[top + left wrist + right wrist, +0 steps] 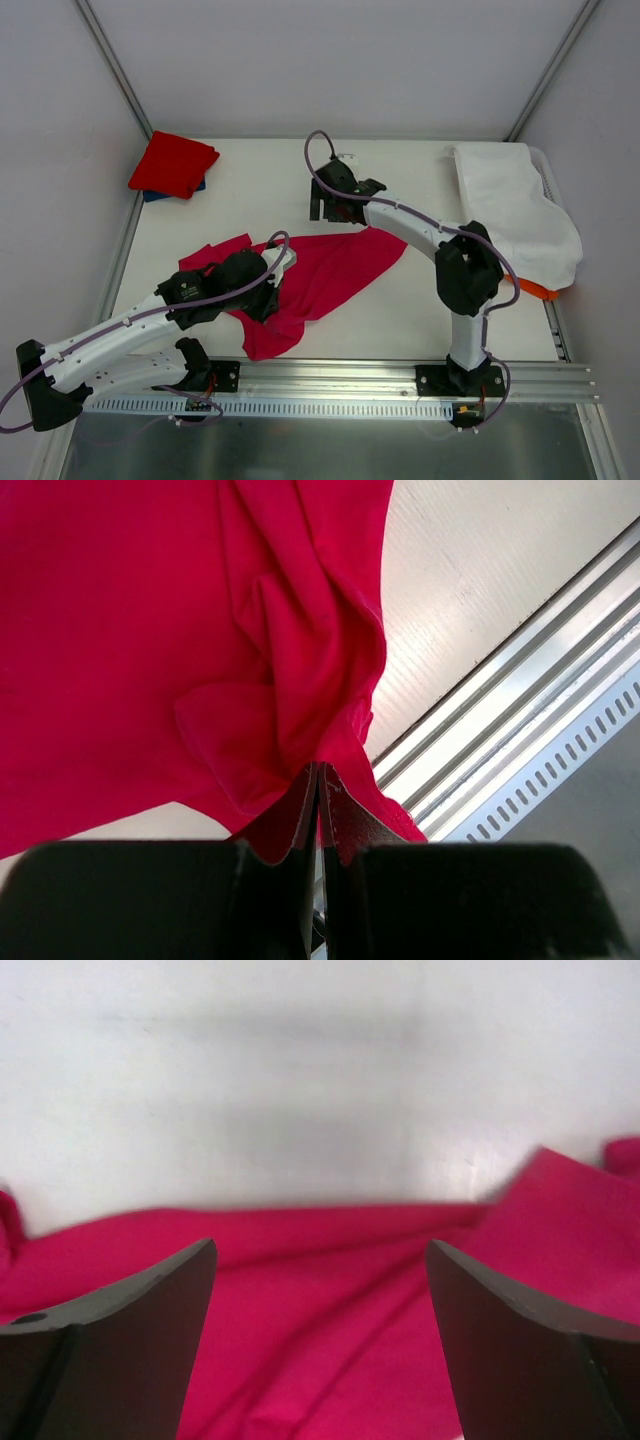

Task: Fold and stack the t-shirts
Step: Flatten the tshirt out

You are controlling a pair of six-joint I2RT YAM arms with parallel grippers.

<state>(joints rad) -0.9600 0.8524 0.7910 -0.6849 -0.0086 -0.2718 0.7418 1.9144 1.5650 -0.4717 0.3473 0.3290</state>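
The crimson-pink t-shirt (330, 270) lies crumpled and partly spread in the middle of the table. My left gripper (268, 302) is shut on a bunched fold of it near its front edge; the left wrist view shows the jaws (318, 772) pinched together on the cloth (150, 630). My right gripper (332, 213) is open and empty, just above the shirt's far edge. In the right wrist view its wide-apart fingers (150, 1300) frame the cloth (330, 1310). A folded brighter red t-shirt (173, 162) lies on a blue one (153, 196) at the back left.
A white cloth-lined basket (515, 205) stands at the back right, with an orange piece (536, 290) at its near corner. A metal rail (330, 375) runs along the table's front edge and also shows in the left wrist view (520, 720). Walls close in the left, back and right sides.
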